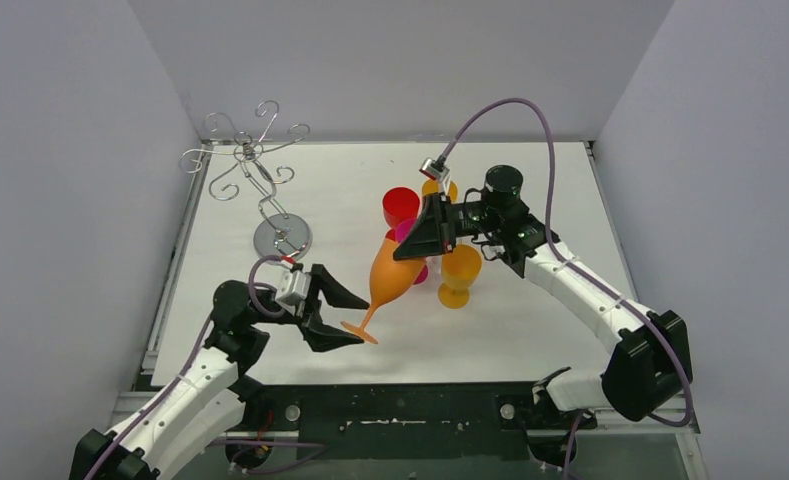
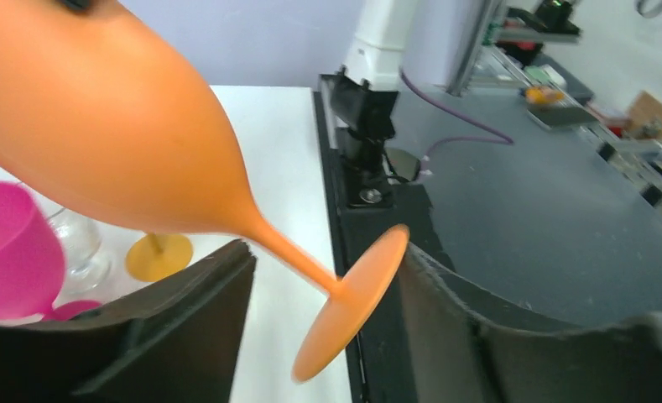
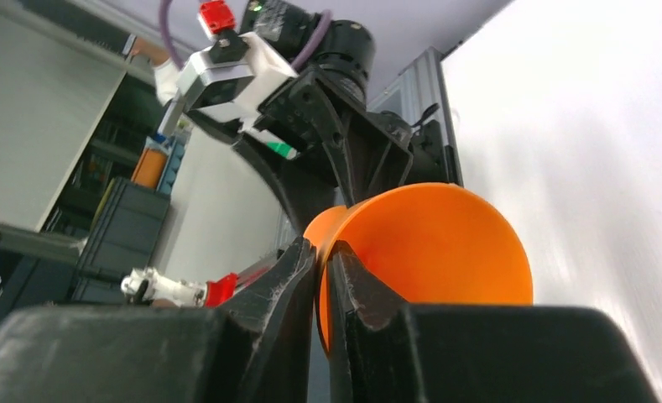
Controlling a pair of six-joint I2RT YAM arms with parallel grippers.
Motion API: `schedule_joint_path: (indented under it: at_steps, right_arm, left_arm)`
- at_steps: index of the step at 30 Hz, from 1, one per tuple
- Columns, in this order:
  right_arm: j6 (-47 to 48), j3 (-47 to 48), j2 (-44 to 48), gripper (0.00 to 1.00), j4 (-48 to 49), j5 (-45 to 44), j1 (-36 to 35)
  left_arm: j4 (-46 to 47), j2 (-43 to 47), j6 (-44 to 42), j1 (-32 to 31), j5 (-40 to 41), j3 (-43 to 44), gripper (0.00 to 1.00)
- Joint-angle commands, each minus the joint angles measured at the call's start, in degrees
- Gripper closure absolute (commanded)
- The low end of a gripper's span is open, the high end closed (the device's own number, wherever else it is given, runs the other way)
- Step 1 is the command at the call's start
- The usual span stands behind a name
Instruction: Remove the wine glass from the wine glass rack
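Note:
An orange wine glass (image 1: 390,275) hangs tilted in the air, off the rack. My right gripper (image 1: 418,243) is shut on its rim; in the right wrist view (image 3: 322,277) one finger is inside the bowl (image 3: 436,243) and one outside. My left gripper (image 1: 355,318) is open around the glass's foot (image 2: 352,302), and the foot's edge touches the right finger (image 2: 453,311). The silver wire wine glass rack (image 1: 250,165) stands empty at the back left on its round shiny base (image 1: 281,237).
A red cup (image 1: 400,207), a pink cup (image 1: 410,232) and yellow goblets (image 1: 459,272) stand together at the middle of the table, right beside the held glass. In the left wrist view a clear glass (image 2: 77,243) sits beside the pink cup (image 2: 13,252).

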State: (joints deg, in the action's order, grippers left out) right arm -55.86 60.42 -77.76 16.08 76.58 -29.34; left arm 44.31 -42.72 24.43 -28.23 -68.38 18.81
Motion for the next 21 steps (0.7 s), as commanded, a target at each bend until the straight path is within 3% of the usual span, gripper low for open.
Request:
schedule_joint_path:
  at_steps: [1,5,10,17,21]
  right_arm:
    - [19.9,5.9,1.8,1.0,-22.7,-8.0,0.0]
    - [33.7,11.4,1.0,1.0,-40.8,-22.3,-2.1]
    - [37.7,9.3,2.5,1.0,-43.4,-39.0,-9.0]
    - [43.7,5.6,4.4,1.0,-42.4,-65.2,-22.1]
    - [47.4,2.9,4.1,1.0,-40.4,-74.9,-28.3]
  left_arm:
    - [-11.3,3.8,-3.5,1.1,9.3,3.5,0.34]
    - [-18.4,6.7,-3.9,1.4,15.1,4.7,0.19]
    - [-27.9,11.6,-3.7,1.5,26.0,6.4,0.03]
    - [-37.9,15.3,-0.8,1.7,48.4,9.2,0.03]
    - [-41.9,11.1,4.0,1.8,54.3,11.1,0.02]
